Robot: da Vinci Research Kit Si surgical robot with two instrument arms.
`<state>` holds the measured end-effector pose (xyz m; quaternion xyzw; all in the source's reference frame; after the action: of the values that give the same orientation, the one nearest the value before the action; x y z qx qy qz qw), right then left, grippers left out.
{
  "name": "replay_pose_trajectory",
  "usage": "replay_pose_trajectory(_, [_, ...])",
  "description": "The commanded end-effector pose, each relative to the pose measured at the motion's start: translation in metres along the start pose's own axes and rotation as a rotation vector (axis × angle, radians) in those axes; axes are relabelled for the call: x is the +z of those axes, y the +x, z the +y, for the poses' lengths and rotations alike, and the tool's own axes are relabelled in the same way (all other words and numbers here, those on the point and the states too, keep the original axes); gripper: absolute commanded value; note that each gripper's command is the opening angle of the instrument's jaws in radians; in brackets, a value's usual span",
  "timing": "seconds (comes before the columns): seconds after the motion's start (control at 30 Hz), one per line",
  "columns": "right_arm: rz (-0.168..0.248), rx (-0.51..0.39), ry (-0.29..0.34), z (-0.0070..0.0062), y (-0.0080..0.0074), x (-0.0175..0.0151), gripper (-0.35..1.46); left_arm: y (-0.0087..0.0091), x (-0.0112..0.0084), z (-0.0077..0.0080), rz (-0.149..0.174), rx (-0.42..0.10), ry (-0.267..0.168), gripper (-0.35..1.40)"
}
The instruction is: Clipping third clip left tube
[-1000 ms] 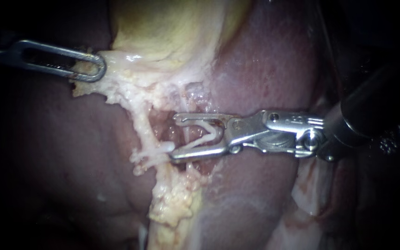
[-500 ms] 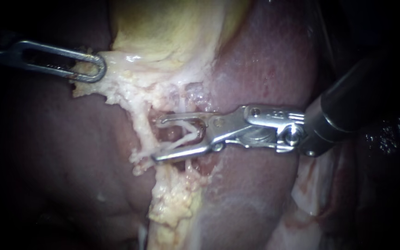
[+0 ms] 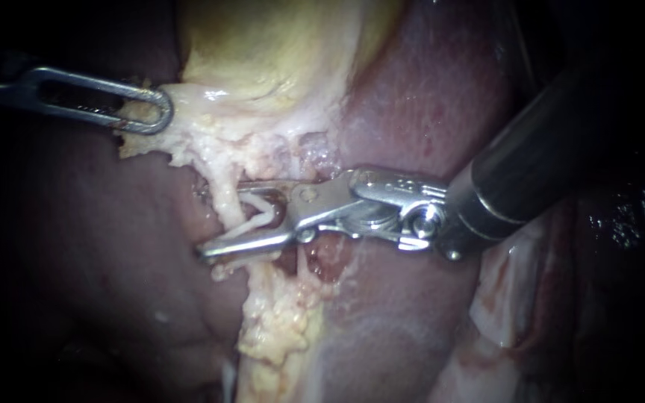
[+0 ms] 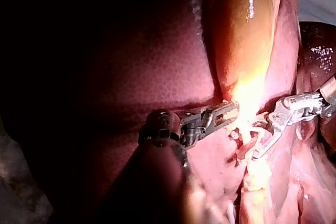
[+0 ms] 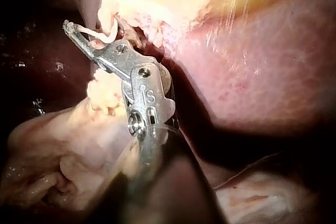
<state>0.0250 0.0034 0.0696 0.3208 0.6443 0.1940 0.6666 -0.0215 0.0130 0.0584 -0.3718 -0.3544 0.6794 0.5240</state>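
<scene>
My right instrument [image 3: 222, 219] comes in from the upper right, and its two jaws stand apart with a white clip [image 3: 261, 216] held between them. The jaws lie astride the pale left tube [image 3: 218, 179], one above and one below it, and the lower jaw's tip reaches past the tube. The right wrist view shows the same jaws [image 5: 79, 32] and clip [image 5: 97, 34] against pale fat. At the upper left, my left instrument [image 3: 143, 112] is shut on pale tissue at the foot of the yellowish gallbladder [image 3: 278, 45]. It appears again in the left wrist view [image 4: 230, 113].
Dark red liver [image 3: 412, 97] surrounds the dissected pocket. A ridge of crumbly yellow fat [image 3: 278, 328] runs down below the jaws. A second pale strand [image 3: 304, 261] lies in the red pocket under the right instrument. Pale folded tissue [image 3: 509, 291] lies at the lower right.
My right instrument has advanced to the left with the clip, so its jaws now straddle the left tube. The left instrument and the tissue in its grip have stayed put.
</scene>
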Motion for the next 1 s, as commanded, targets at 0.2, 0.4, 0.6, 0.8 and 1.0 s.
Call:
replay_pose_trajectory(0.2, [0.021,0.015,0.006,-0.0012,0.0014,0.0007,0.48,-0.0001,0.0002,0.0000,-0.002,0.001,-0.002,-0.35])
replay_pose_trajectory(0.4, [0.029,0.029,0.017,-0.0031,0.0041,0.0004,0.48,-0.0001,0.0001,0.0000,-0.002,0.001,-0.002,-0.35])
replay_pose_trajectory(0.6, [0.038,0.039,0.032,-0.0053,0.0063,-0.0002,0.46,-0.0001,0.0001,-0.0001,-0.002,0.001,-0.002,-0.35])
replay_pose_trajectory(0.8, [0.040,0.046,0.038,-0.0061,0.0077,-0.0005,0.42,-0.0001,0.0001,-0.0001,-0.002,0.001,-0.002,-0.35])
replay_pose_trajectory(1.0, [0.040,0.047,0.036,-0.0062,0.0077,-0.0006,0.30,-0.0001,0.0001,-0.0001,-0.002,0.001,-0.002,-0.35])
